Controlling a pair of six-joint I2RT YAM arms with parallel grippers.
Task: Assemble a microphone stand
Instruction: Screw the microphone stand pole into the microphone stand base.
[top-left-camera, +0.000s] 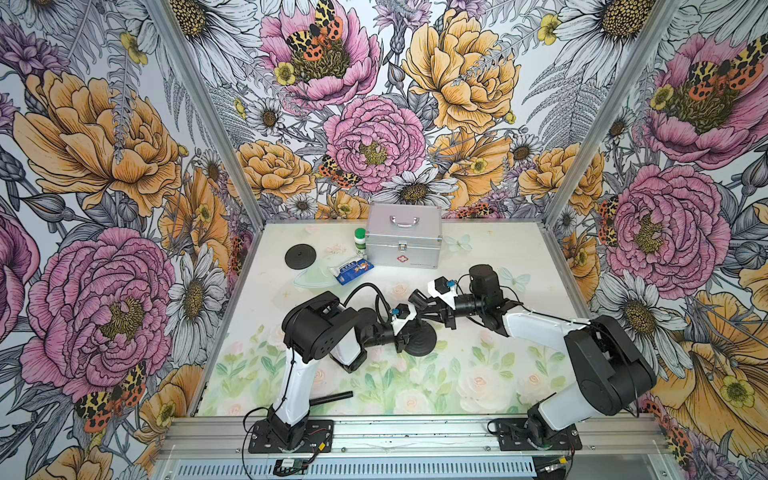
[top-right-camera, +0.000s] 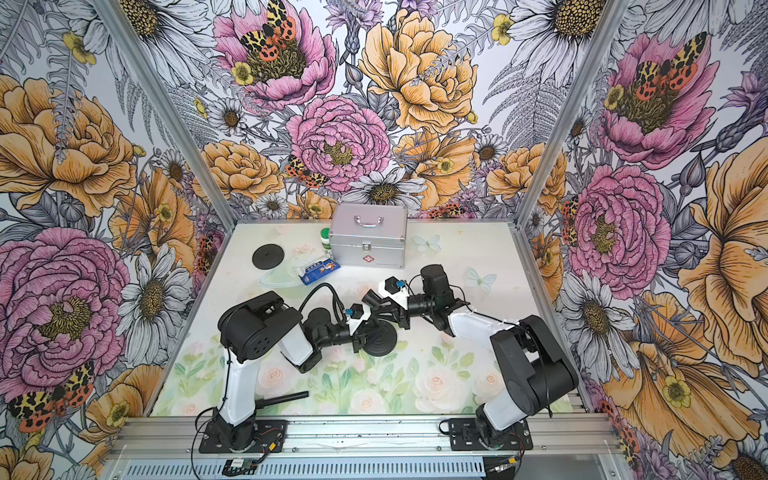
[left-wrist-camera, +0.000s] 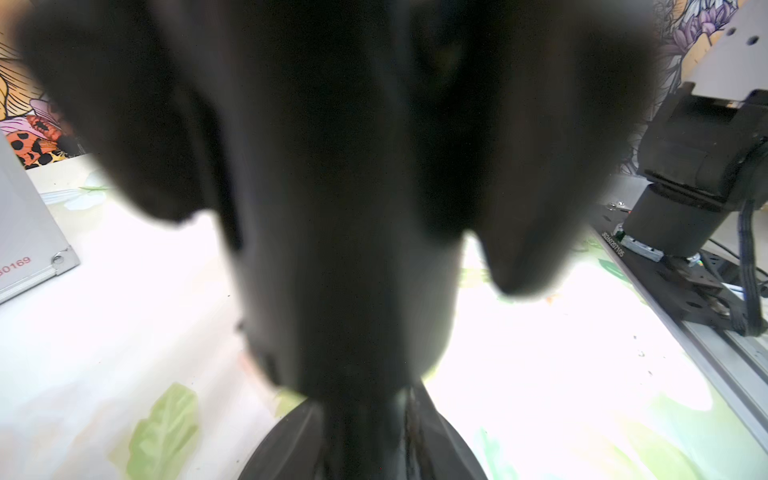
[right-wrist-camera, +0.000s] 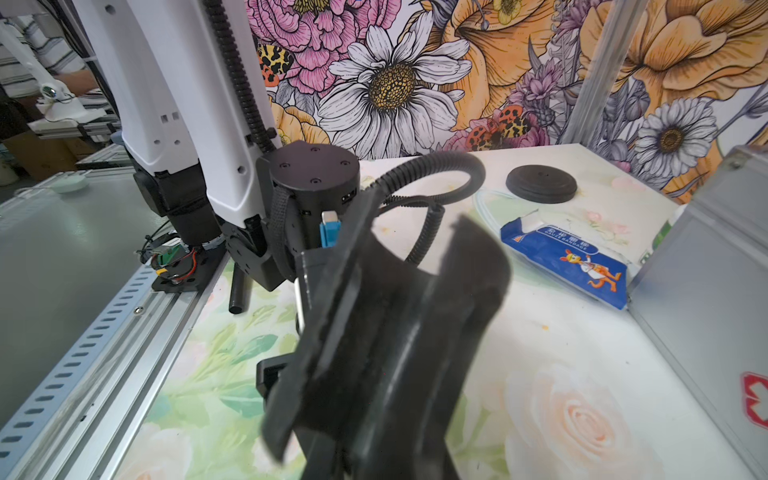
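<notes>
A black round base (top-left-camera: 422, 340) (top-right-camera: 380, 340) lies mid-table. My left gripper (top-left-camera: 401, 341) is above the base with its fingers slightly open. My right gripper (top-left-camera: 434, 313) reaches in from the right, shut on a black U-shaped microphone clip (top-left-camera: 417, 300) (right-wrist-camera: 415, 291) held just above the base. The clip's glossy stem (right-wrist-camera: 399, 374) runs between the right jaws. In the left wrist view the clip is a dark blur (left-wrist-camera: 353, 208) over the base.
A second black disc (top-left-camera: 300, 254) lies at the back left. A black rod (top-left-camera: 332, 397) lies near the left arm's foot. At the back stand a silver first-aid case (top-left-camera: 405, 237), a green-capped bottle (top-left-camera: 360, 241) and a blue bandage pack (top-left-camera: 352, 269) beside a pale green print on the table top.
</notes>
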